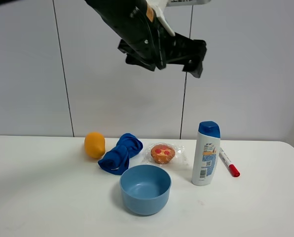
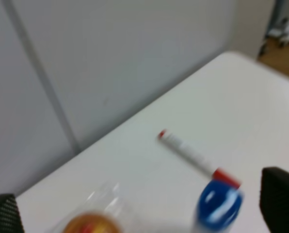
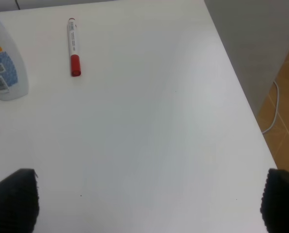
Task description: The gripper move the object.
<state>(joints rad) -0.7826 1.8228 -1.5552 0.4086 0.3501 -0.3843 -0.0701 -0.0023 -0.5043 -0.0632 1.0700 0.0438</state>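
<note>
1. The left gripper [image 1: 196,58] hangs high in the air over the back of the table [image 1: 38,197], above the stretch between the middle and the right edge. Its black fingers [image 2: 280,201] are spread wide with nothing between them.
2. The right gripper [image 3: 147,201] is also wide apart and empty, over bare tabletop close to the right edge.
3. The shampoo bottle [image 1: 205,155] stands upright on the table, right of the middle and well in from the right edge. It is white with a blue cap, and neither gripper touches it.
4. A red-capped marker [image 1: 229,163] lies flat just beside the bottle on the right-edge side, not touching it.
5. A blue bowl [image 1: 145,200] sits open side up near the middle, toward the front edge.
6. Behind the bowl, toward the back edge, sit a wrapped muffin [image 1: 163,153], a crumpled blue cloth [image 1: 120,153] and an orange rounded thing [image 1: 94,144], in that order going toward the left edge.
</note>
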